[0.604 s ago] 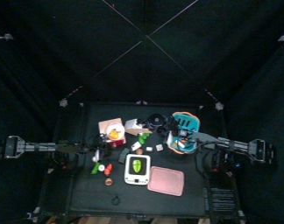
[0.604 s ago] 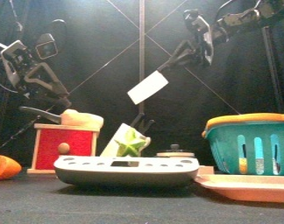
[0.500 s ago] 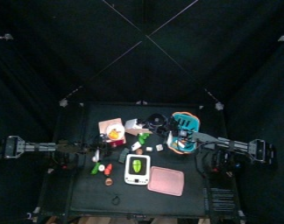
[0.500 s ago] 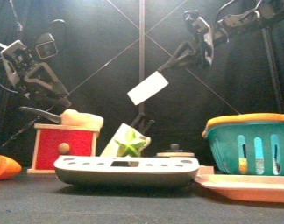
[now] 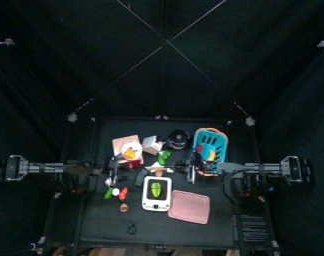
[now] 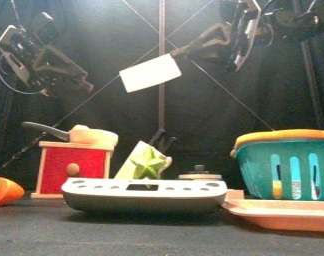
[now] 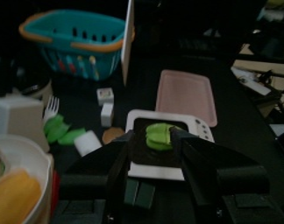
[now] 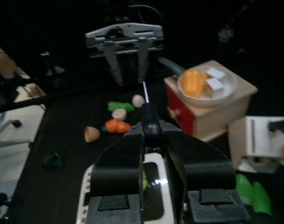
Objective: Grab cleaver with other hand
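Note:
The cleaver (image 6: 151,73) has a white blade and a black handle. It hangs high above the table, blade out toward the left and near level. My right gripper (image 6: 216,42) is shut on its handle (image 8: 152,138). In the left wrist view the blade (image 7: 128,39) shows edge-on as a thin pale line ahead. My left gripper (image 6: 71,75) is open, up at the left and apart from the blade. In the right wrist view the left gripper (image 8: 129,77) faces me with its fingers spread.
A white scale (image 6: 145,195) carrying a green star fruit stands at the front. A red box (image 6: 71,165) is at the left. A teal basket (image 6: 288,165) and a pink board (image 7: 186,92) are at the right. Small vegetables lie scattered.
The right arm has carried the cleaver to the left, with the blade tipped closer to level. The left gripper has risen toward it.

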Controlling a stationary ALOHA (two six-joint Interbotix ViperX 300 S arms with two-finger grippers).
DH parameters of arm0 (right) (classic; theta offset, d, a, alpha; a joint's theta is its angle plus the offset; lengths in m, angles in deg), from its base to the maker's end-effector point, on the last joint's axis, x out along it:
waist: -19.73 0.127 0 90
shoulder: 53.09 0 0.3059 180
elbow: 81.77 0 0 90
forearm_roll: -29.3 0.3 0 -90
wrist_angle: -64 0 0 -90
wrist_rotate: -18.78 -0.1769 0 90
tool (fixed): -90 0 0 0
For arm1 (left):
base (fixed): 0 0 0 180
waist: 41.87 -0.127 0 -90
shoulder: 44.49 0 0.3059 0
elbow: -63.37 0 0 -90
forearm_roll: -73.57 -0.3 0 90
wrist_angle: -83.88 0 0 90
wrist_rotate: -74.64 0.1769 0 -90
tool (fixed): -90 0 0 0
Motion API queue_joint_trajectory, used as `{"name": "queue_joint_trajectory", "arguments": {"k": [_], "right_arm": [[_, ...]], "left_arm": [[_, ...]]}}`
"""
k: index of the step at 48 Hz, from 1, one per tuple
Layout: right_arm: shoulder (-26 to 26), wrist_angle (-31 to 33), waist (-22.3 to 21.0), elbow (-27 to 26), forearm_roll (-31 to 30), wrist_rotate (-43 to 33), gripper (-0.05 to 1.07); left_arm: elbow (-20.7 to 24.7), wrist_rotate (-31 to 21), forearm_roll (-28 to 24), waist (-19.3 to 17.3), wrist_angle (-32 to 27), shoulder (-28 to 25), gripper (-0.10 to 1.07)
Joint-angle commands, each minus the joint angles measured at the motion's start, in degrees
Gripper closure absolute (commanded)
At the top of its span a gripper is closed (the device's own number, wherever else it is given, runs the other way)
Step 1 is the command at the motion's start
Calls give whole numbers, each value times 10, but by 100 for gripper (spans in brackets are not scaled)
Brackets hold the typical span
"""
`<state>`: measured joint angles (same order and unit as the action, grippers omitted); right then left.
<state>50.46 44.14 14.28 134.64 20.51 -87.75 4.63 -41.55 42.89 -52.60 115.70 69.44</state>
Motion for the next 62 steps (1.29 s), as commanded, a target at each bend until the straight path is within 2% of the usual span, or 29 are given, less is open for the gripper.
{"name": "queue_joint_trajectory", "arguments": {"k": [1,9,19,62], "right_arm": [[0,-44,2,-3,0,1,63],[-21,-57,2,-1,0,1,63],[-42,-60,3,-11,0,4,63],[-55,-62,8,-26,-12,3,63]], "left_arm": [[18,40,33,10,34,-16,19],[33,118,91,33,59,-54,19],[52,163,156,47,64,-72,19],[70,173,160,47,103,-121,21]]}}
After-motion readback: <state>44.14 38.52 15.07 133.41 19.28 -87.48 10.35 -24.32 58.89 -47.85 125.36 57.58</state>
